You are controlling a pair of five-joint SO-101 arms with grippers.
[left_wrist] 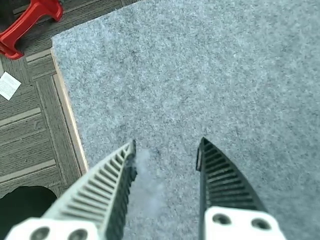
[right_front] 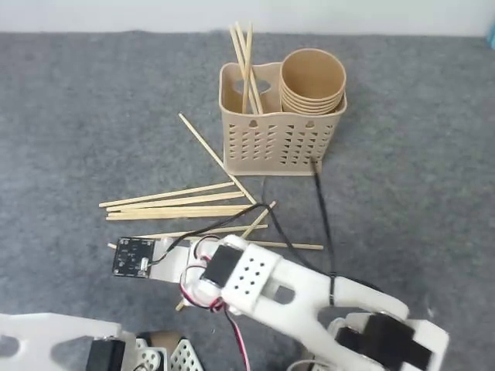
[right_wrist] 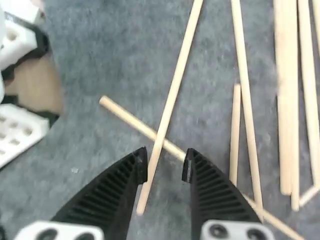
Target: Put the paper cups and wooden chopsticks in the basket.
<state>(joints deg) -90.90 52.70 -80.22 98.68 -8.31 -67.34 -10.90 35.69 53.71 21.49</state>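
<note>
**Paper cups [right_front: 313, 77] stacked in the basket [right_front: 278, 143], wooden chopsticks [right_front: 174, 205] mostly loose on the bench [left_wrist: 67, 117]**

The paper cups sit nested in a single upright stack in one compartment of the beige slotted basket, which stands at the far side of the bench. The other compartment holds a few standing chopsticks [right_front: 246, 62], their tips fanning out above the rim.

Most of the wooden chopsticks lie on the grey mat [left_wrist: 210, 60] that covers the bench, in front of the basket. Several lie side by side in a loose bundle. One long stick [right_front: 213, 154] runs diagonally just beside the basket's near corner. Others are partly hidden beneath the white right arm [right_front: 255, 278].

The right gripper [right_wrist: 164, 162] hangs low over these sticks. Its black fingers [right_wrist: 117, 192] are parted a little, not clamped. The end of one chopstick [right_wrist: 172, 95] lies in the gap between them. That chopstick crosses a second stick [right_wrist: 127, 119] just beyond the fingertips.

The left gripper [left_wrist: 166, 150] is above bare mat near the bench edge. Its fingers, one white and one black, are about half open and hold nothing. A red object [left_wrist: 30, 20] lies on the floor beyond the edge.
</note>
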